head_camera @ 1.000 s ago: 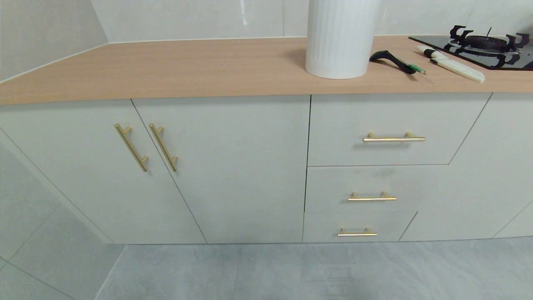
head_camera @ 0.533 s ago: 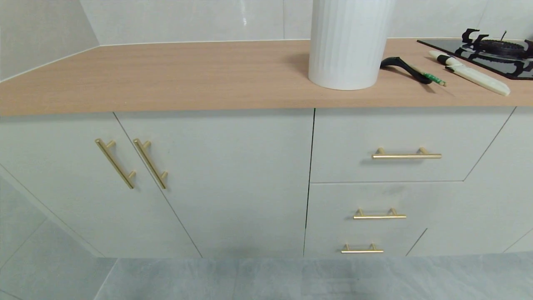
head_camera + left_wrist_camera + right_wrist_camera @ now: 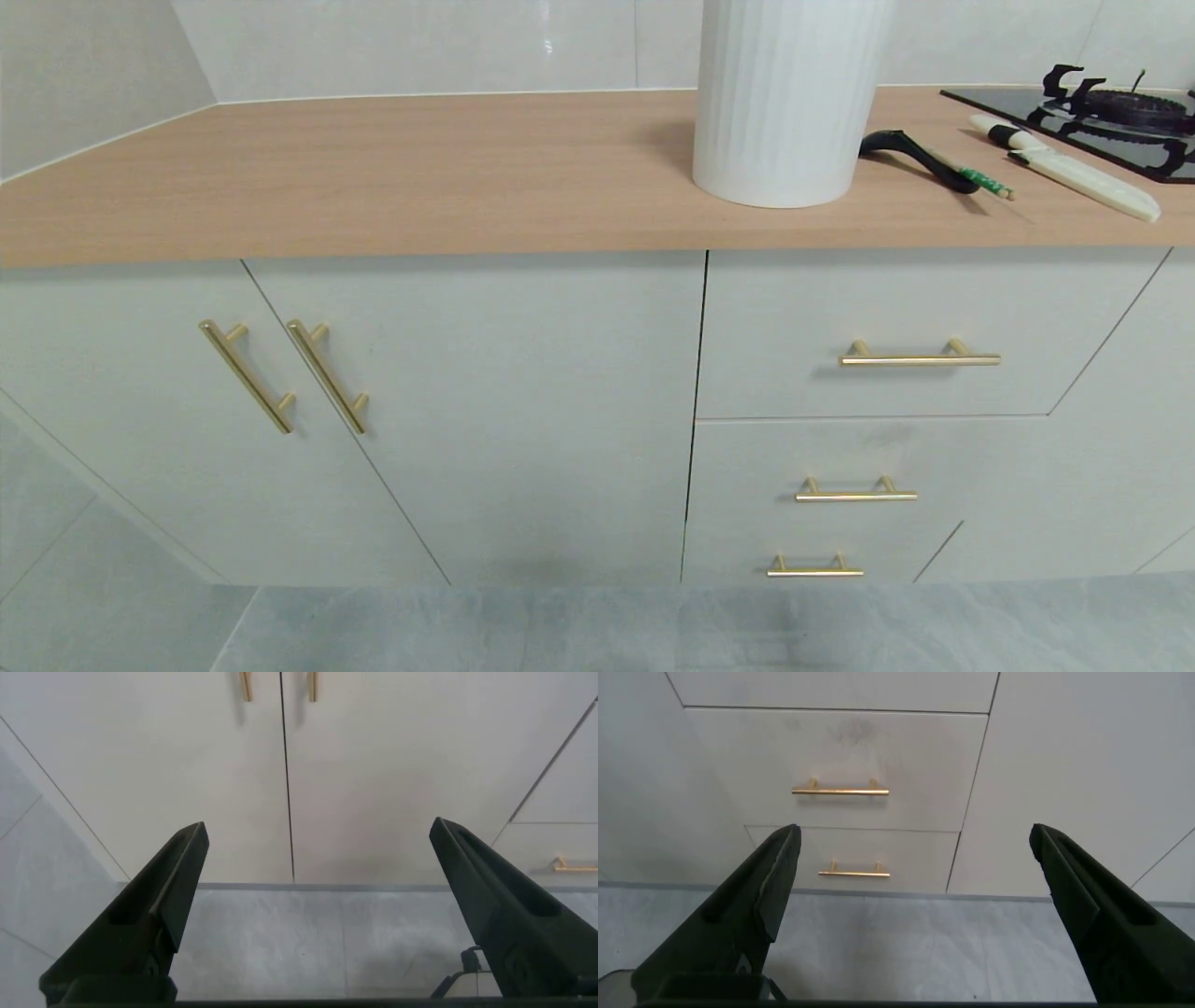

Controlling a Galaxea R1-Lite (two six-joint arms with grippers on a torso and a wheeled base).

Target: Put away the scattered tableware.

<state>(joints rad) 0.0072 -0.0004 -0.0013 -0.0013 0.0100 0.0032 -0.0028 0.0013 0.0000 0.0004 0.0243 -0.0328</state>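
Knife (image 3: 1074,172) and black utensil (image 3: 920,157) beside white container (image 3: 784,103)

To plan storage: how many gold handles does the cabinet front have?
5. At left, two slanted handles side by side; at right, three level ones stacked: top, middle, bottom. Others may lie beyond the frame.

Wood counter (image 3: 373,177); white cabinets (image 3: 523,411); grey floor (image 3: 560,630)
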